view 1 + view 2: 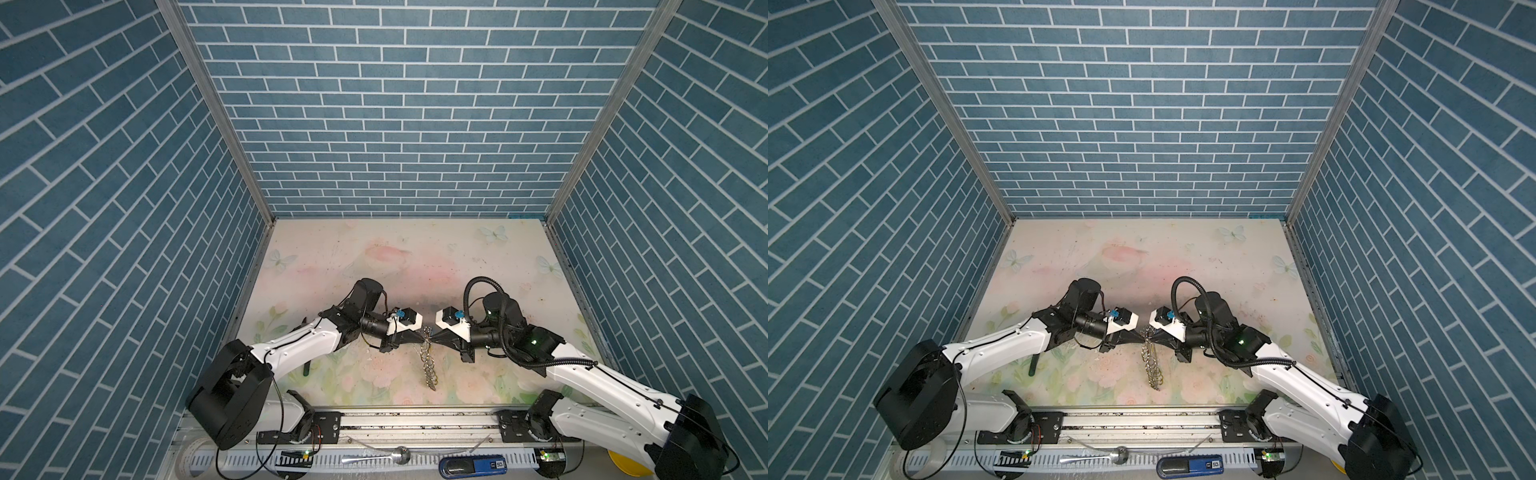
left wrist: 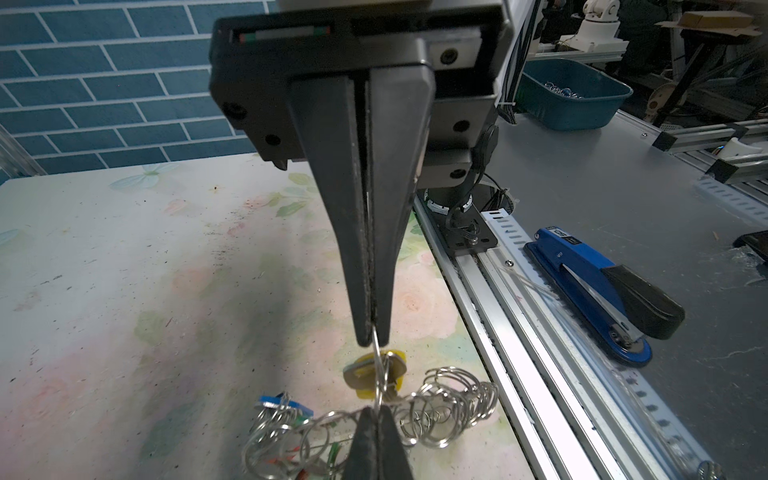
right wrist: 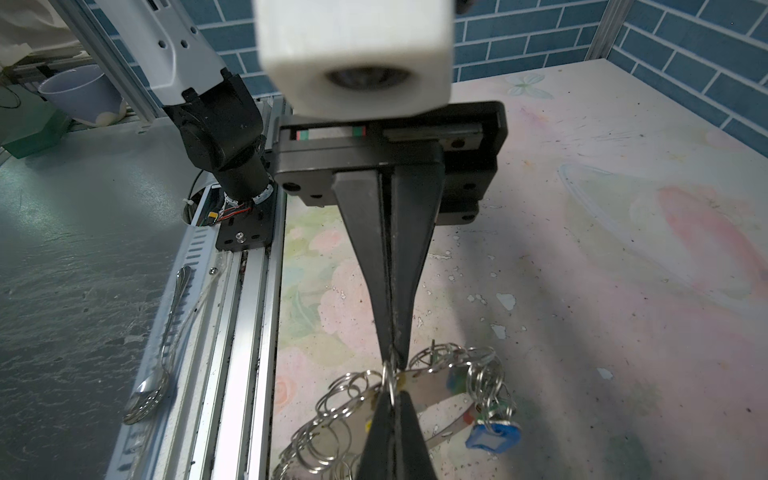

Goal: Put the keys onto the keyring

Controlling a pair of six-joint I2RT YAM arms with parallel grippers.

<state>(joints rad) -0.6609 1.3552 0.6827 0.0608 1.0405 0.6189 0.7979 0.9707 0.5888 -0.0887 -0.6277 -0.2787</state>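
Both grippers meet tip to tip above the middle of the flowered mat. My left gripper [image 1: 422, 338] [image 2: 376, 411] and my right gripper [image 1: 435, 338] [image 3: 392, 395] are each shut on the same thin silver ring of the keyring [image 1: 429, 370] [image 1: 1152, 370]. The keyring's chain of silver rings droops from that pinch toward the front rail. A key with a yellow tag [image 2: 368, 374] hangs on the pinched ring. A key with a blue tag [image 3: 492, 434] [image 2: 284, 404] dangles among the other rings, with red and green tags partly hidden beside it.
Blue brick walls close in the mat [image 1: 415, 257] on three sides. An aluminium rail [image 1: 415, 419] runs along the front. Past the rail lie a spoon [image 1: 374, 457] [image 3: 166, 332] and a blue stapler [image 1: 473, 463] [image 2: 602, 291]. A teal bin [image 2: 573, 95] stands further off.
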